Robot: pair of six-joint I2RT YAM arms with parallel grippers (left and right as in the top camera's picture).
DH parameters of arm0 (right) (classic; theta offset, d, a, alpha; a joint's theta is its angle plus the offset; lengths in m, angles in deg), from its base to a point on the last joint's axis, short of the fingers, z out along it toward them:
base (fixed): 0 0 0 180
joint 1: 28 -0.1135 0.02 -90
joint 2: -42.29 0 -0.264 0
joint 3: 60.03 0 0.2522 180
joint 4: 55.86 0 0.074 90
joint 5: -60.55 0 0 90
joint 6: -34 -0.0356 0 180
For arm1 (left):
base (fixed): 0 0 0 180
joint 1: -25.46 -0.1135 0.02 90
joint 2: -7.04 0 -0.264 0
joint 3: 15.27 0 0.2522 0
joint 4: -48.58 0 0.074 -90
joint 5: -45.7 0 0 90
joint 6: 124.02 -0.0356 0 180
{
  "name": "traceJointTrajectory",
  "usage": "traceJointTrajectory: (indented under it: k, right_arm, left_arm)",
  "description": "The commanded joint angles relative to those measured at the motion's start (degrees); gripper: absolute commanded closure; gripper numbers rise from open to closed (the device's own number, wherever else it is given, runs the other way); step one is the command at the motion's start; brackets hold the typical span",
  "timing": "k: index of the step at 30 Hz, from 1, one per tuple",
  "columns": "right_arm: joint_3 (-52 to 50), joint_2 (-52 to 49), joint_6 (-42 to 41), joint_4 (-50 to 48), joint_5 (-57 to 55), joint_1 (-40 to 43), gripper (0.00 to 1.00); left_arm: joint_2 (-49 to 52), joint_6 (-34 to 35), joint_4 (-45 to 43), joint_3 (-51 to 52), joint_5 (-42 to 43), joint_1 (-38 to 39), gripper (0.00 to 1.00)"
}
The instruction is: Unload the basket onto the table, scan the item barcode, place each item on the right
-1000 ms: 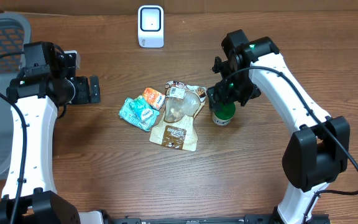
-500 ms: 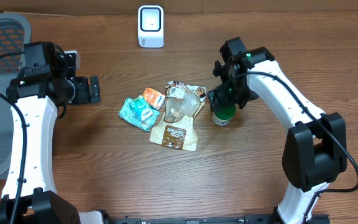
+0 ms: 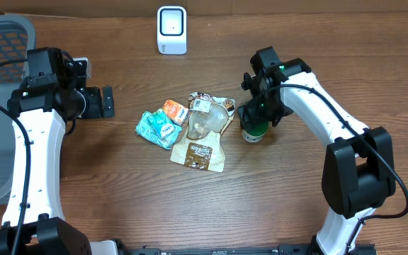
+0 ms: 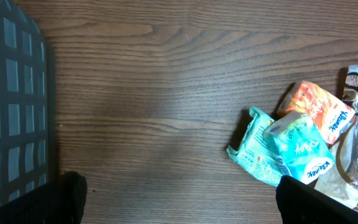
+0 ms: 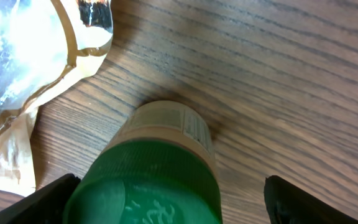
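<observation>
Green-capped beige plastic bottle (image 3: 254, 130) stood upright right of centre in the overhead view, just beside a brown paper pouch (image 3: 199, 150).
It was straddled, ungrasped, by the right gripper (image 5: 178, 200), fingers spread; the left gripper (image 3: 107, 102), upper left, was released, nothing grasped.

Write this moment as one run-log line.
left gripper: open, empty | right gripper: open, astride bottle | bottle: upright, beside pouch | scanner: far edge

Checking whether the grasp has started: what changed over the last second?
The right gripper slid slightly toward the packets and settled over the green-lidded bottle, jaws straddling it, not yet closed. The left gripper, packets, bottle and scanner stayed put.
</observation>
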Motion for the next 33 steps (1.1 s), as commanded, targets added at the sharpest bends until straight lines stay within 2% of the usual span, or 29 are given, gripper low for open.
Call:
traceJointTrajectory:
  k: [1, 11, 18, 33]
  right_arm:
    - [-2.14, 0.00, 0.42, -0.83, -0.81, 0.15, 0.09]
    - [-3.08, 0.02, 0.37, -1.79, -2.45, 0.20, 0.16]
    - [-3.08, 0.02, 0.33, -2.08, -2.45, 0.20, 0.34]
    - [2.75, 0.09, -2.08, 2.56, 2.19, 0.20, 0.56]
  left_arm:
    - [0.00, -1.46, -0.11, -0.42, 0.85, 0.07, 0.01]
    - [0.00, -1.46, -0.09, -0.42, 0.85, 0.07, 0.01]
    - [0.00, -1.46, -0.11, -0.42, 0.85, 0.07, 0.00]
    - [0.00, -1.46, -0.11, -0.42, 0.85, 0.07, 0.00]
